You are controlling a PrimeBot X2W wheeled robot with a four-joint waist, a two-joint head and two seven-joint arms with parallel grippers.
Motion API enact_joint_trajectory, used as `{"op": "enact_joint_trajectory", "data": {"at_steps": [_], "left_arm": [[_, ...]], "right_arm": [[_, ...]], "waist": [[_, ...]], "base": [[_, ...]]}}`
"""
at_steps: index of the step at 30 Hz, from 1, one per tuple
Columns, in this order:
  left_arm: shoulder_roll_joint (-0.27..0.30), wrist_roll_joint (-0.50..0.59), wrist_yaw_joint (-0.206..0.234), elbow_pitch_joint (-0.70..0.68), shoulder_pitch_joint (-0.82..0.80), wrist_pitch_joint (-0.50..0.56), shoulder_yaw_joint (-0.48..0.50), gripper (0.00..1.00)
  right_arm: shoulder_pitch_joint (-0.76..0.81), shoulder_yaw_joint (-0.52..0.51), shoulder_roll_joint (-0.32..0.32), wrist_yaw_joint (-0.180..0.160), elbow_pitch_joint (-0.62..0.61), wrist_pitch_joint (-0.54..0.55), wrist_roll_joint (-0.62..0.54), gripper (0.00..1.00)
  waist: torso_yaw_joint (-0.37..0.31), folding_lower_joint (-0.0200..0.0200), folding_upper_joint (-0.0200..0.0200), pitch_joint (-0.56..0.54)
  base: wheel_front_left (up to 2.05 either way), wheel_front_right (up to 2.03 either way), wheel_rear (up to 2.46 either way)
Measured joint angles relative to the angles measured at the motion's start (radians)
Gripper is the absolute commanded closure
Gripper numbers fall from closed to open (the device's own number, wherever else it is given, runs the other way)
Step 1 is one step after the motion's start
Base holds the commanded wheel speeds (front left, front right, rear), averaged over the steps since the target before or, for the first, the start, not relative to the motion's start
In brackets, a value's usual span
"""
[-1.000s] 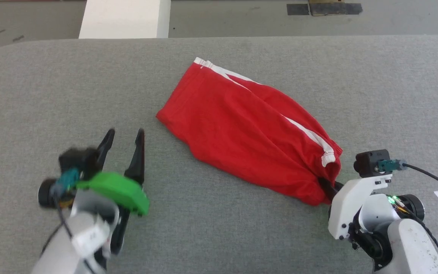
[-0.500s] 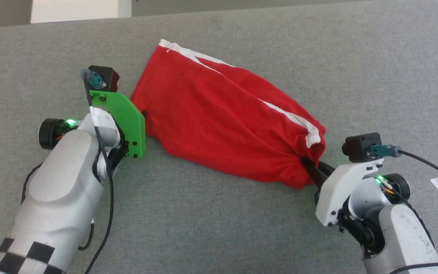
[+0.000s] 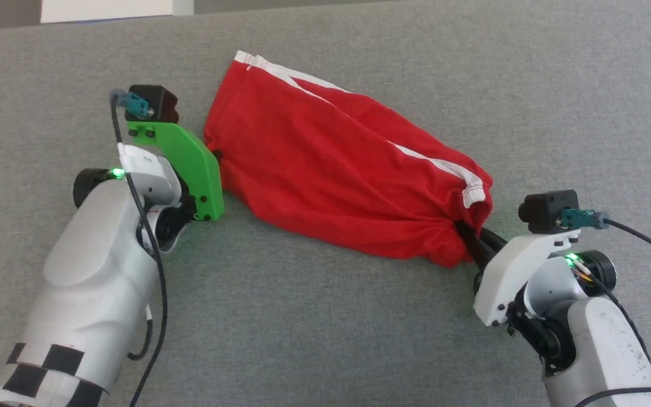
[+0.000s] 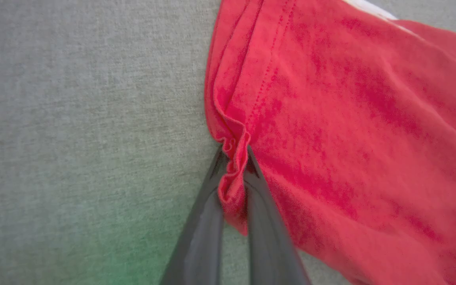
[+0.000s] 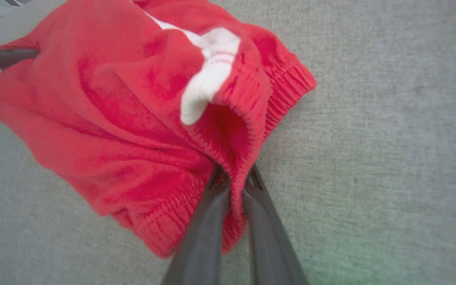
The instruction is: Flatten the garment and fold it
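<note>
Two grippers are working on the cloth at once, one at each end. On the left, our left gripper [image 4: 234,154] is pinching a small pleat of the stitched hem, its fingers closed tight on the fabric. In the head view the green camera bracket [image 3: 192,164] is sitting just beside that edge.

Between the arms, the red garment [image 3: 348,169], seemingly a pair of shorts, is lying on the grey felt-like tabletop [image 3: 325,328]. It is bunching into a loose diagonal tube, with its white side stripe [image 3: 421,160] running along the upper side.

On the right, our right gripper [image 5: 234,174] is clamping the ribbed elastic waistband [image 5: 287,95] where it is doubling over on itself.

We are judging this as the flattening step, with both holds set and no fold begun. The next move is calling for the two ends to be drawn apart with even tension, perhaps raised a little off the table, so the wrinkled layers can spread and settle flat. The left hold is taking in only a thin gather of hem, so we are expecting it to slip first if we pull sharply.
</note>
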Motion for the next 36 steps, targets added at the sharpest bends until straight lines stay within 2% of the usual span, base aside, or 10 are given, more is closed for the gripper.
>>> {"op": "enact_joint_trajectory", "data": {"at_steps": [7,13,16,26,30,36], "left_arm": [[-0.037,-0.082,-0.004,-0.021,0.063,-0.117,0.078,1.00],[-0.039,-0.144,-0.001,-0.128,0.211,-0.177,0.127,1.00],[-0.037,-0.160,0.019,-0.188,0.292,-0.190,0.144,1.00],[-0.025,-0.216,0.128,-0.453,0.635,-0.206,0.186,1.00],[-0.006,-0.216,0.192,-0.562,0.732,-0.183,0.190,1.00],[0.015,-0.208,0.272,-0.632,0.844,-0.126,0.163,1.00]], "right_arm": [[0.004,-0.002,-0.002,-0.001,0.021,0.015,-0.006,1.00],[0.043,-0.004,-0.002,-0.001,0.013,0.073,-0.005,1.00],[0.068,-0.011,-0.003,-0.001,-0.002,0.119,0.004,1.00],[0.177,-0.060,-0.105,-0.001,-0.116,0.301,0.103,1.00],[0.215,-0.085,-0.121,-0.001,-0.161,0.363,0.129,1.00],[0.275,-0.108,-0.128,0.000,-0.190,0.440,0.146,1.00]], "waist": [[0.028,0.0001,0.0000,-0.048],[0.052,0.0001,0.0001,-0.107],[0.065,0.0001,0.0000,-0.136],[0.113,0.0001,0.0000,-0.236],[0.133,0.0000,0.0000,-0.258],[0.149,0.0001,0.0000,-0.270]], "base": [[0.00,0.00,0.00],[0.00,0.00,0.00],[0.00,0.00,0.00],[0.00,0.00,0.00],[0.00,0.00,0.00],[0.00,0.00,0.00]]}}
